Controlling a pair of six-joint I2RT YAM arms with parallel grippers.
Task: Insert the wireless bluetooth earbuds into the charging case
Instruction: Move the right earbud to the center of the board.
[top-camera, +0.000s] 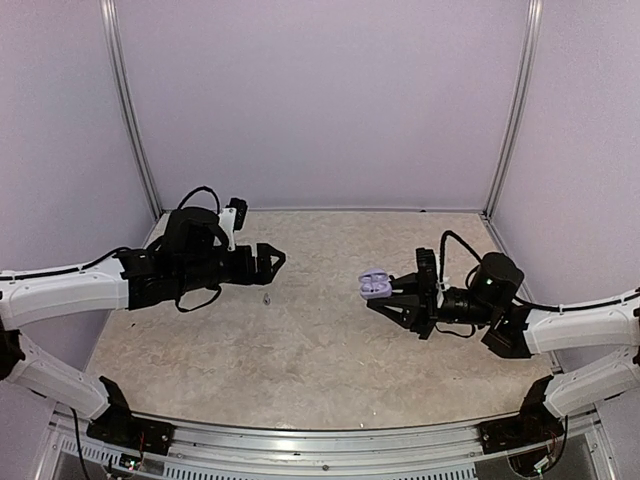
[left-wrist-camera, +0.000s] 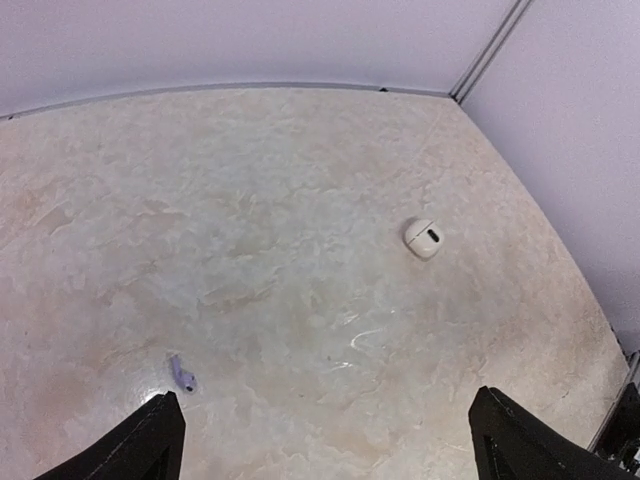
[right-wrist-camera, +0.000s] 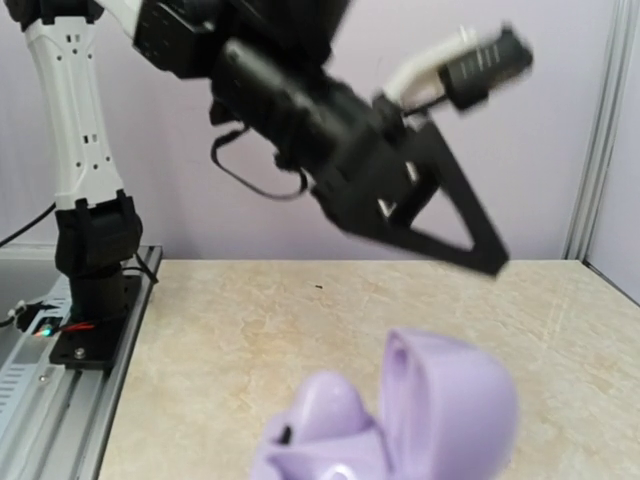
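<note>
- From above, my left gripper (top-camera: 273, 262) hung over the table (top-camera: 300, 350) with its jaws apart and nothing in them. One bud (top-camera: 267, 298) lay on the table near its tips. My right gripper (top-camera: 383, 290) was clamped on the open lilac case (top-camera: 374, 284), well apart from the bud.
- At my left wrist, both fingers (left-wrist-camera: 150, 445) stood wide apart at the lower corners. The bud, lilac, lay on the table near the left one, touching neither. A white case (left-wrist-camera: 423, 238) lay farther off, toward the right wall.
- At my right wrist, the lilac case filled the lower edge, lid raised, and my own fingers were out of frame. Whether buds sat inside I could not tell. The left arm (right-wrist-camera: 340, 150) showed blurred beyond it.
</note>
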